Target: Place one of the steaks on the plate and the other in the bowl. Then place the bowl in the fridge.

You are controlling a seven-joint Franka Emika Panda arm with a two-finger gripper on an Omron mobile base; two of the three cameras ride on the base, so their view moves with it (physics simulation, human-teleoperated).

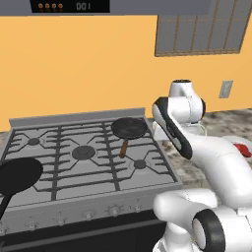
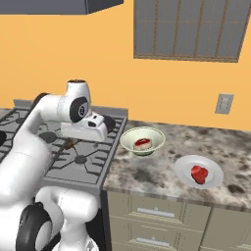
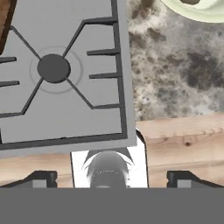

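My gripper (image 3: 112, 178) is spread to its widest setting and holds nothing. In the hand view, its two dark fingertips (image 3: 40, 178) sit far apart at the bottom, with nothing between them. The camera on my hand looks down on a corner of the stove (image 3: 65, 87), one burner (image 3: 53, 68), and the speckled counter (image 3: 175, 74) beside it.

Positions of the task items, from the right base view:
- The bowl (image 2: 142, 140) stands on the counter just beside the stove's right edge. One steak (image 2: 142, 143) lies inside it.
- The plate (image 2: 198, 171) rests on the counter to the right of the bowl and nearer the front edge, apart from it. The second steak (image 2: 199, 174) lies on the plate.

In the hand view, part of the bowl's pale rim shows at the top right corner.

My hand (image 2: 88, 126) is poised over the stove's right side, left of the bowl and clear of it.

Other items, from the left base view: a small black frying pan (image 1: 129, 128) sits on the rear right burner, and a larger black pan (image 1: 18, 174) sits at the front left.
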